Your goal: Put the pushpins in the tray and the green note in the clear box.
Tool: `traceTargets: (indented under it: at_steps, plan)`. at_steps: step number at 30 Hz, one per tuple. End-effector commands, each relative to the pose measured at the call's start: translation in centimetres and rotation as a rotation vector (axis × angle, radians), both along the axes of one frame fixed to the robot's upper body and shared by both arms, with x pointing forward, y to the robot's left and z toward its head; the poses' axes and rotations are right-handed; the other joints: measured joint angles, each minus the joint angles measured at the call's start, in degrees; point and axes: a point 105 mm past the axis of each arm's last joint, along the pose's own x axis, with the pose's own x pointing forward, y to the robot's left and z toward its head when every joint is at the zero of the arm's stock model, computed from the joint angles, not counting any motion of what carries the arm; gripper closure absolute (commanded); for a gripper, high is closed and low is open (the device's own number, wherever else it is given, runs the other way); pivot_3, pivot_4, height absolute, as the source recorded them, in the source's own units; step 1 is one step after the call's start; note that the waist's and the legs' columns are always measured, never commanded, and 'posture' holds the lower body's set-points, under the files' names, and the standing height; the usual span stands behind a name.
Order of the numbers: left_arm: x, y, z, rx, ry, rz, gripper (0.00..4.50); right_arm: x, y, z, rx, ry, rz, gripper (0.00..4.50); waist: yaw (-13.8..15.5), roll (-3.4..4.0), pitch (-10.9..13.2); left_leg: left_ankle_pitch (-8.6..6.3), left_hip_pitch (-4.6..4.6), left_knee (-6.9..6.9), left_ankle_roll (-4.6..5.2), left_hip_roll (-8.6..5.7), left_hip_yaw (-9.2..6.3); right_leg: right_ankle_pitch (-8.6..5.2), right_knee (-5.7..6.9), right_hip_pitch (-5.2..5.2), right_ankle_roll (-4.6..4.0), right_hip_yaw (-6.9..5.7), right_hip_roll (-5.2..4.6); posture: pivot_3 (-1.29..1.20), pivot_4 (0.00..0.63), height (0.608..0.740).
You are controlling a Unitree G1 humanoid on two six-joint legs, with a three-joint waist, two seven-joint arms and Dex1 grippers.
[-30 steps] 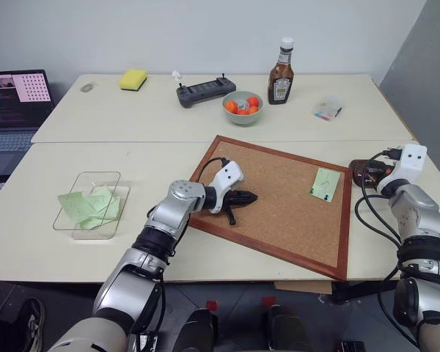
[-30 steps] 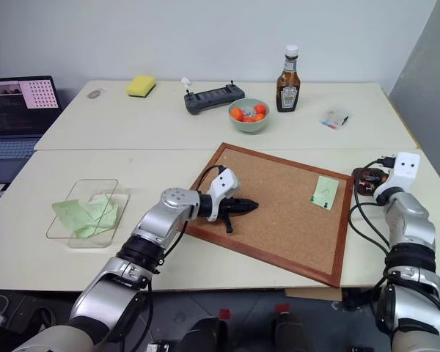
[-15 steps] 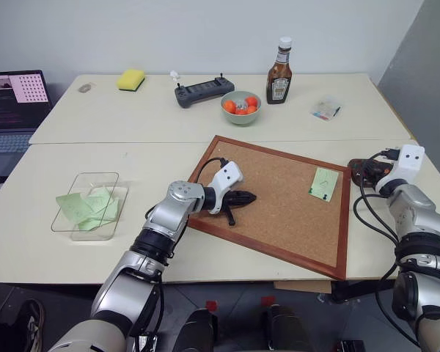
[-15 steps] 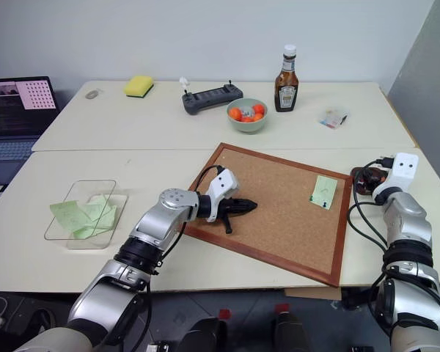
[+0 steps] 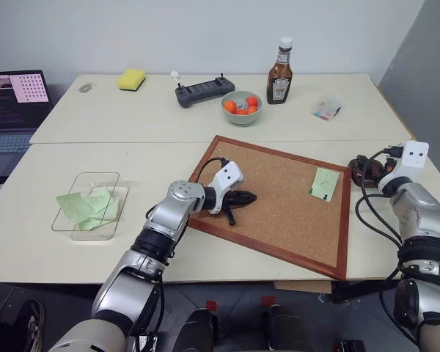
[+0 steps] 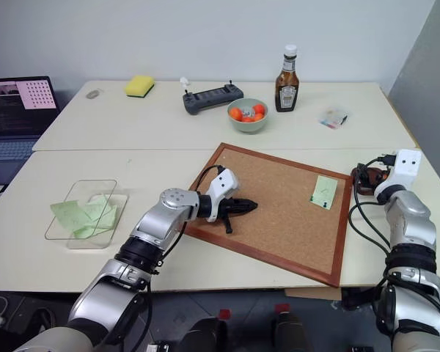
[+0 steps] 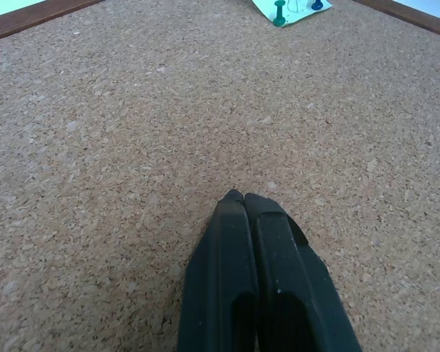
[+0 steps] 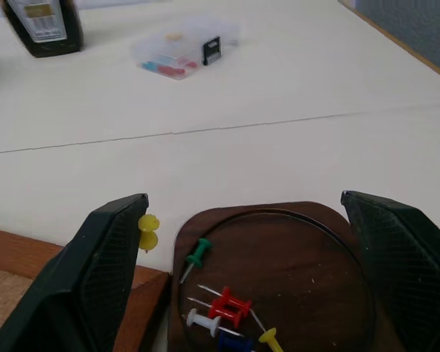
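Right gripper point(image 8: 238, 242) opened wide over tray point(image 8: 315, 271) | pushpins point(image 8: 227, 308) inside, yellow one beside rim | left gripper point(image 7: 238, 213) shut on corkboard point(image 5: 279, 198) | green note point(image 5: 325, 183) still pinned: pull pins straight out.

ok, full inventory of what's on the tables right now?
cork board: 1, brown, red-brown frame, front centre
note: 1, pale green, pinned at board's right edge by a green and a blue pin
tray: 1, dark brown, right of board
pins: about six in tray, mixed colours; a yellow one outside it
clear box: 1, front left, green notes inside
bowl: 1, pale green, oranges, back
bottle: 1, brown, back
packet: 1, clear, back right
sponge: 1, yellow, back left
controller: 1, dark, back
laptop: 1, far left
left gripper: shut, on cork
right gripper: open, over tray
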Motion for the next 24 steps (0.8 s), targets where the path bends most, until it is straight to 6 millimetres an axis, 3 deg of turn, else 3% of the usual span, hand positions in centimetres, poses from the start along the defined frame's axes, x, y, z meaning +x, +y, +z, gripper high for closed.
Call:
traceTargets:
  at_steps: [1,5,14,20,24]
  plan:
    - [0.0,-0.3,0.0,0.013,-0.006,-0.01,4.5,-0.9,1.9,3.0,-0.1,-0.084,0.163,0.02,0.0,0.0,0.0,0.0,-0.01,0.0,0.0,0.0,0.01,0.0,-0.01,0.0,0.0,0.01,0.0,0.0,0.15,0.74]
    - [0.0,-0.1,-0.1,0.014,-0.005,-0.006,4.5,-2.5,4.5,3.0,-0.115,-0.063,0.366,0.02,0.1,0.0,0.0,0.0,-0.01,0.01,0.0,-0.01,-0.01,0.0,0.0,0.0,0.0,-0.01,0.0,0.0,0.15,0.74]
    - [0.0,-0.1,-0.1,0.012,-0.005,-0.002,4.5,-2.4,2.8,2.8,-0.13,-0.057,0.278,0.02,0.1,0.0,0.0,0.0,0.0,0.02,0.0,0.0,-0.03,0.0,-0.03,0.01,0.0,-0.02,0.0,0.0,0.15,0.74]
    - [0.1,0.0,-0.1,0.017,-0.007,-0.002,4.5,-3.8,4.7,3.6,-0.135,-0.117,0.425,0.02,0.1,0.0,0.0,0.0,-0.01,0.01,0.0,0.0,-0.03,0.0,-0.03,0.01,0.0,-0.03,0.0,0.0,0.15,0.74]
    - [0.1,0.0,-0.1,0.018,-0.008,-0.002,4.5,-5.8,6.3,4.3,-0.15,-0.169,0.567,0.02,0.1,0.0,0.0,0.0,-0.02,0.01,0.0,0.0,-0.05,0.0,-0.04,0.01,0.0,-0.04,0.0,0.0,0.15,0.74]
